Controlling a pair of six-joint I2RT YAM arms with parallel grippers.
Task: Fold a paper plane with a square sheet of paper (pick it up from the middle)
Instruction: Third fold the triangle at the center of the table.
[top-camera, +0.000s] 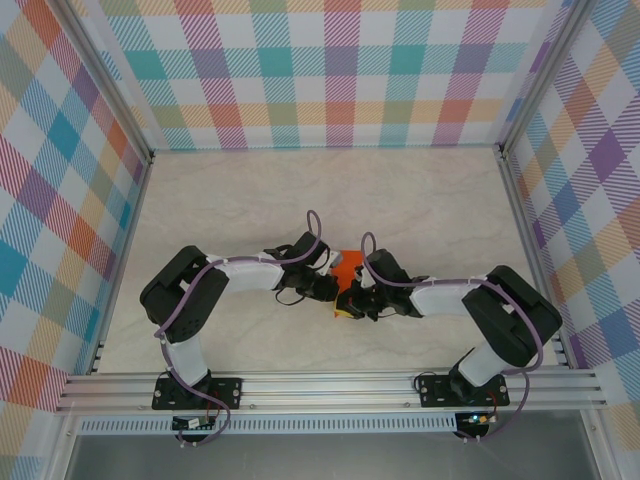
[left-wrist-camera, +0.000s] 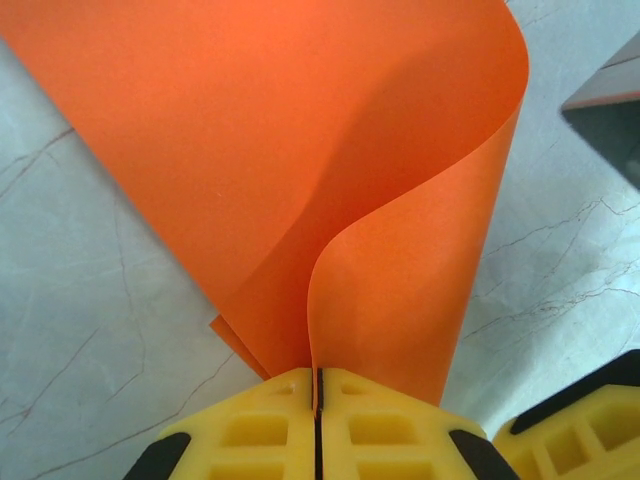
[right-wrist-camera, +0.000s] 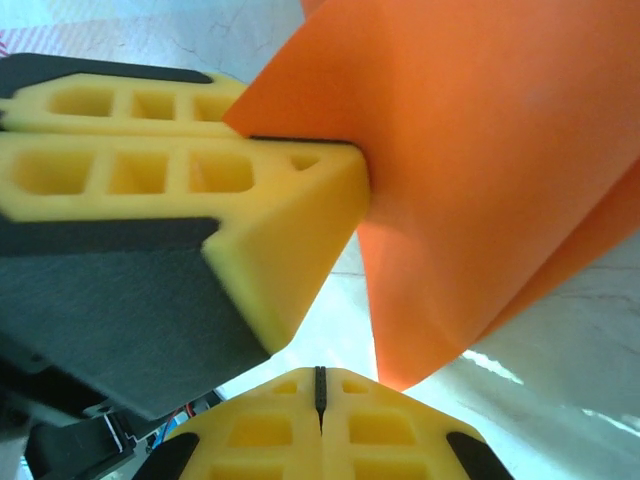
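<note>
The square sheet of paper (top-camera: 348, 266) is bright orange and bent into a loose curl, held off the table between the two arms. In the left wrist view the paper (left-wrist-camera: 300, 150) rises from my left gripper (left-wrist-camera: 318, 375), which is shut on its lower edge, with a second layer showing behind. My right gripper (right-wrist-camera: 320, 372) is shut with nothing between its pads; the paper (right-wrist-camera: 500, 170) hangs just above and to the right of it. The left gripper's yellow fingers (right-wrist-camera: 280, 200) pinch the sheet at the upper left. From above, the left gripper (top-camera: 328, 289) and right gripper (top-camera: 348, 303) nearly touch.
The pale marble tabletop (top-camera: 300, 200) stretches behind the arms. Checkered walls (top-camera: 330, 70) and aluminium posts (top-camera: 520, 200) enclose it on three sides. A metal rail (top-camera: 330, 385) runs along the near edge. The right gripper's finger (left-wrist-camera: 590, 420) sits close beside the left one.
</note>
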